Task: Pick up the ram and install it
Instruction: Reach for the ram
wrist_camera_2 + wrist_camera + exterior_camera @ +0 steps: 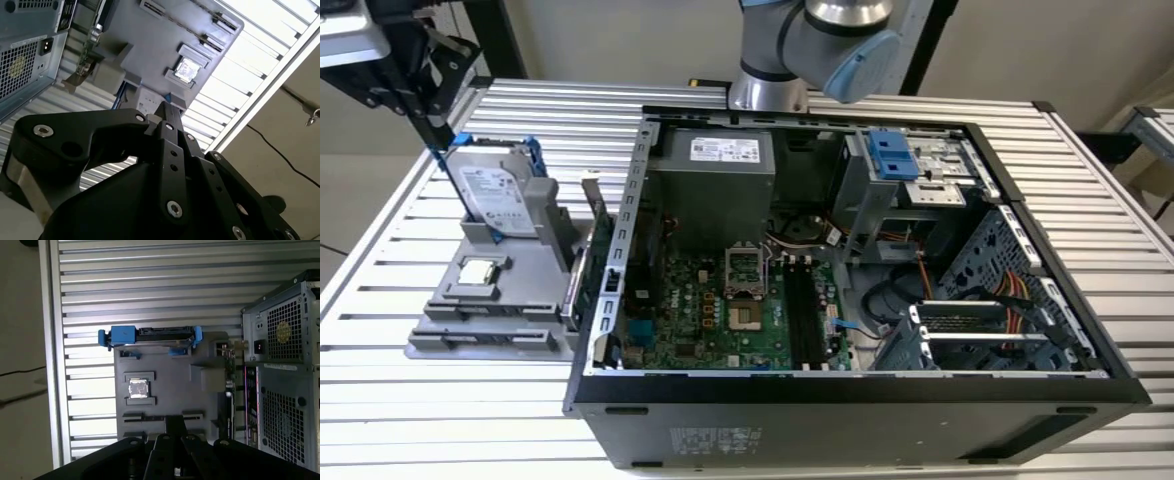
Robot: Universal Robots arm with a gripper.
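A ribbed aluminium slat table (520, 100) carries one open black-and-grey sheet-metal computer case (854, 390) and, at the exterior view's left of it, one matte grey moulded plastic fixture (454, 300). The fixture holds three parts:

- one silver hard drive in a blue plastic caddy (494, 190), standing upright at its far end
- one small square silver CPU chip (480, 270), lying flat in a recess
- one green expansion card with a metal bracket (578, 285), standing on edge just beside the case wall

Inside the case are a green motherboard (707, 310) with long black memory slots (807, 310), a grey boxy power supply (714, 195) and bundles of orange and red cables (1014, 300).

The black angular gripper (443, 135) hangs above the far end of the fixture, near the top of the hard drive. In both wrist views its fingers (167, 112) look pressed together into a single narrow tip, with nothing seen between them. That tip points down at the fixture (170, 370).

I cannot tell where the ram is. Neither the fixture's narrow slots nor the memory slots can be read clearly enough.
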